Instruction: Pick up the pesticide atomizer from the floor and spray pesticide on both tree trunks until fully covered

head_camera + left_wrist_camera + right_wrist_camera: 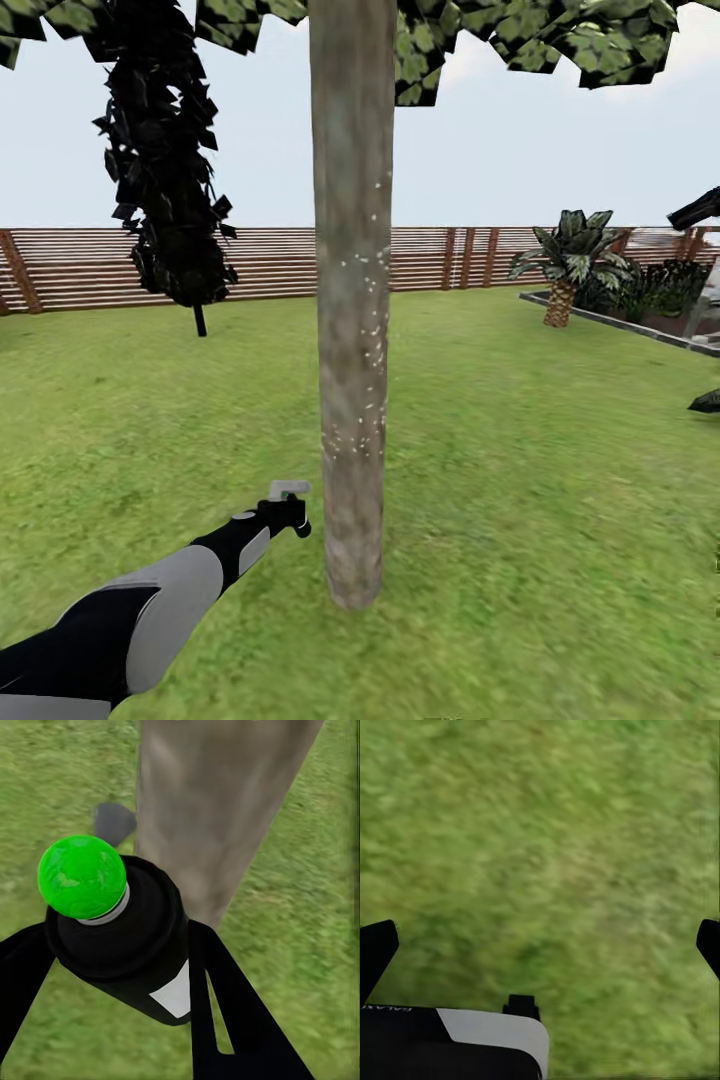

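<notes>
Gripped tight in the left gripper (pixel 120 967), the pesticide atomizer (pixel 120 937) points at the upright tree trunk (pixel 350 350) just beside it on the grass (pixel 550 500), while the right gripper (pixel 540 945) hangs spread wide.

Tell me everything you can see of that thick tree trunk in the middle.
The tree trunk is a straight, upright column of mottled grey-brown bark, bare of branches, rising from the grass into blocky green leaves. Fine white specks dot its right side from mid-height down, thinning toward the base. The left pincer, shut on a dark bottle, sits close beside its lower part without touching.
</notes>
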